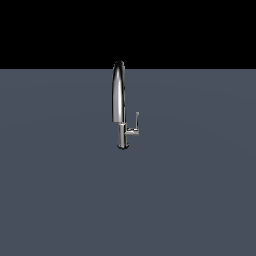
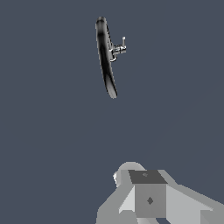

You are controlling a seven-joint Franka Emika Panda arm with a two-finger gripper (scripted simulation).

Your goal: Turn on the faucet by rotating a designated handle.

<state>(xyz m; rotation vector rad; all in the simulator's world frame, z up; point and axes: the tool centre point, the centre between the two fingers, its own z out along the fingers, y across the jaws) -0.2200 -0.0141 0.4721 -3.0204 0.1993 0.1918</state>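
Faucet (image 1: 119, 102) of shiny chrome stands upright on a flat grey-blue surface (image 1: 60, 190), at the middle of the exterior view. Its small L-shaped handle (image 1: 134, 126) juts from the base toward the exterior view's right, blade pointing up. From the wrist view, the gripper (image 2: 144, 197) sits well apart from the faucet; whether its claw is apart or together cannot be told.

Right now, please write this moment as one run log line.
faucet: upright | handle: untouched, blade upright | end effector: far from faucet | contact: none
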